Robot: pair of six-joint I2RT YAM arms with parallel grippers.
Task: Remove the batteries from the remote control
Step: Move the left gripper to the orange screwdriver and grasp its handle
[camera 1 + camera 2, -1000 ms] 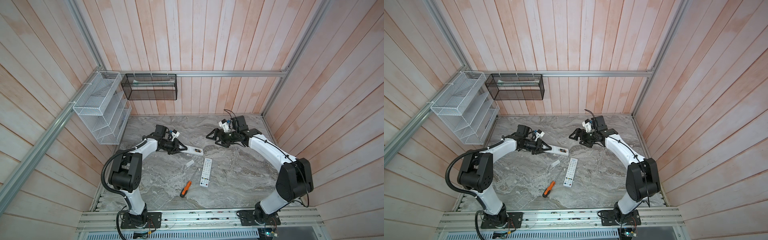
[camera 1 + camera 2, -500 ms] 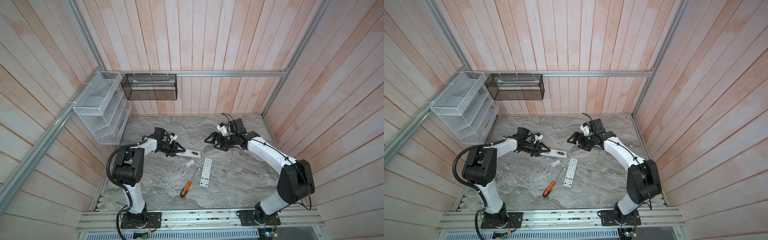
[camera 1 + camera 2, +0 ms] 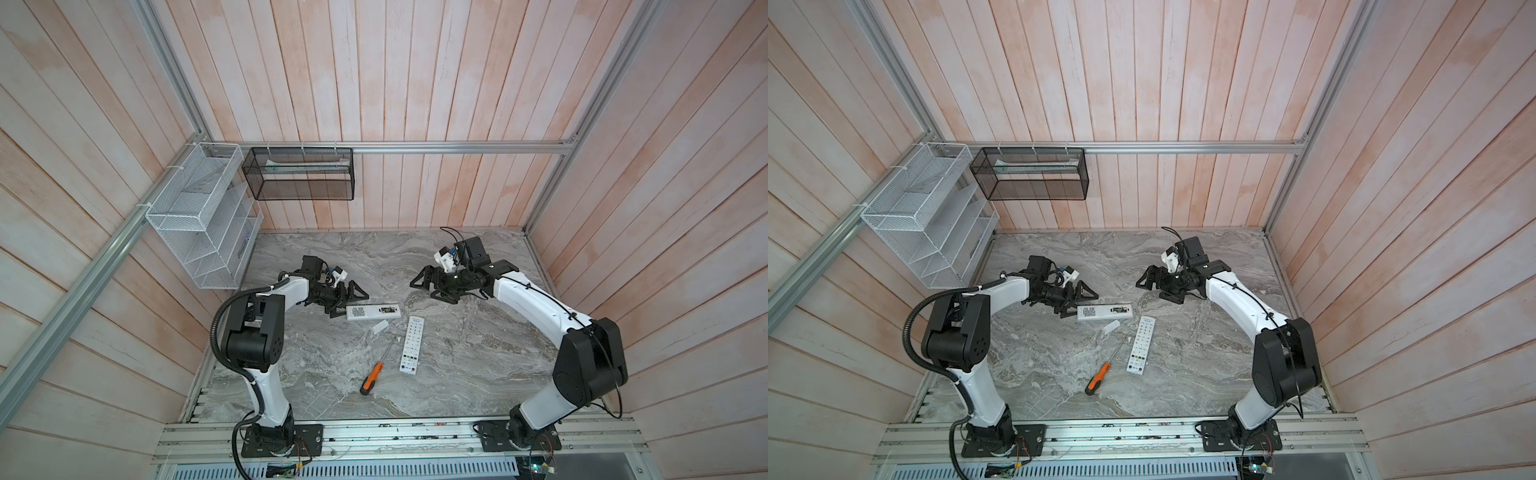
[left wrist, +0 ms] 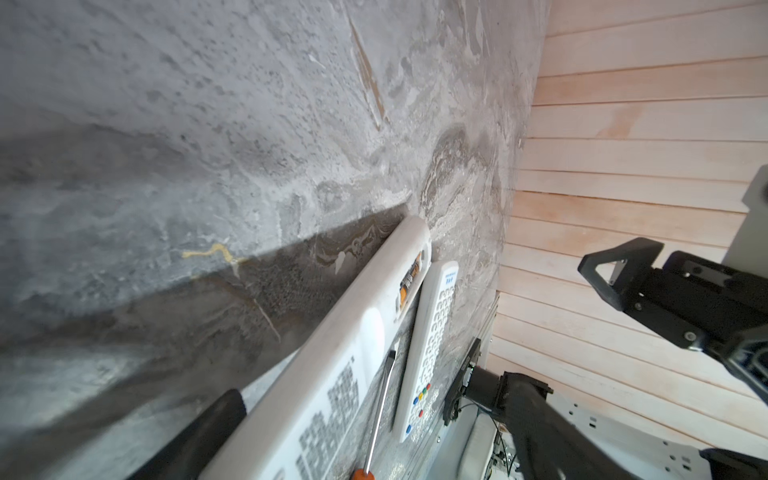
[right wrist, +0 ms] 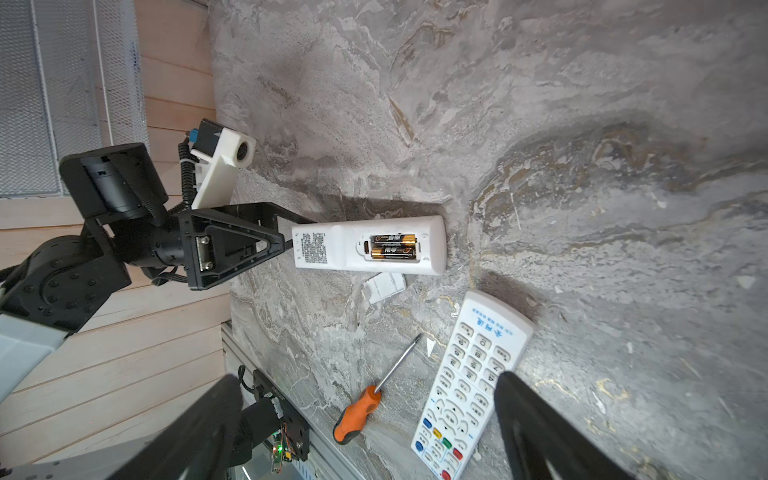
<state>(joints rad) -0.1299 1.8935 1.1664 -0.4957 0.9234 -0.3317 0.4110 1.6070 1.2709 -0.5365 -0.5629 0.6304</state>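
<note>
Clearly, the left gripper (image 3: pixel 349 302) has its black triangular jaws spread wide and grips nothing; its near finger sits just beside the left end of the remote control (image 3: pixel 372 312), though whether they touch cannot be told. That remote is a smooth white plastic bar with rounded corners, lying flat and back-up on the table (image 3: pixel 478 353), a grey veined marble-look slab, with a printed code label near its left end. Its battery bay is uncovered, and the batteries (image 5: pixel 392 245), two slim dark cylinders with gold-coloured ends, lie side by side in it. The small white battery cover (image 3: pixel 379 327), a flat rectangular piece, rests on the table just near of the remote. To its right lies a second remote (image 3: pixel 411 345), button side up, long and narrow, with coloured keys at its near end. An orange-handled screwdriver (image 3: pixel 372 378) with a thin steel shaft lies nearer, angled toward the cover. The right gripper (image 3: pixel 428 291) hangs farther right, apart from the remotes, its jaws likewise wide and empty. On the far-left wall hang a white wire rack (image 3: pixel 199 220) and a black mesh basket (image 3: pixel 299 174).
</note>
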